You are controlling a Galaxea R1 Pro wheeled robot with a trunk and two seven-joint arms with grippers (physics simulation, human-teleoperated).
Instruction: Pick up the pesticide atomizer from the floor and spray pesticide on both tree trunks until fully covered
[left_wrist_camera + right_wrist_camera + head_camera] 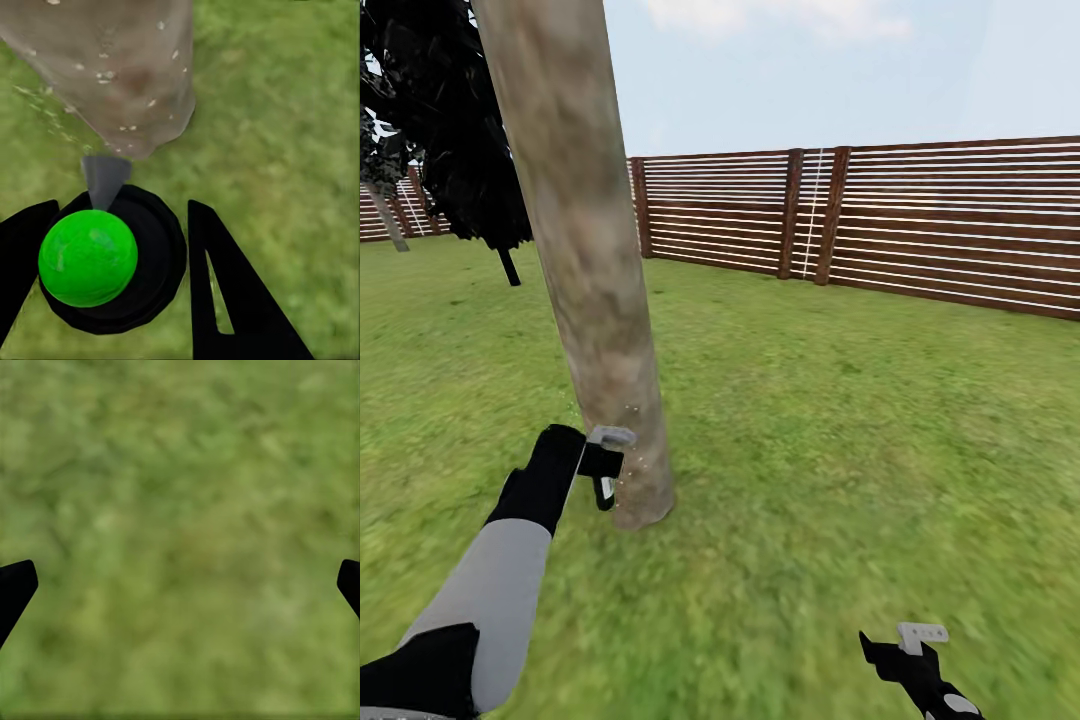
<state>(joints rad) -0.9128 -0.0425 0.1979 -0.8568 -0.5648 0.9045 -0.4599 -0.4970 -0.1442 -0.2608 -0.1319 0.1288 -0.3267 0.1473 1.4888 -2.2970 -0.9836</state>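
A thick mottled grey-brown tree trunk [585, 250] rises from the grass [810, 420] left of centre, its base close in front of me. My left gripper [600, 468] is shut on the pesticide atomizer [609, 438] right beside the trunk's lower part. In the left wrist view the atomizer [105, 255] shows a black round body, a green ball top and a grey nozzle aimed at the trunk [112, 67]. Pale droplets speckle the bark there. My right gripper [910, 645] hangs open and empty over grass at the lower right, fingertips [15, 585] wide apart.
A brown slatted wooden fence [920, 220] runs across the back and right. A dark cypress-like tree [450, 130] with a thin black stem stands behind the trunk at the left, and a slim grey stem [390, 228] leans at the far left edge. Lawn stretches to the right.
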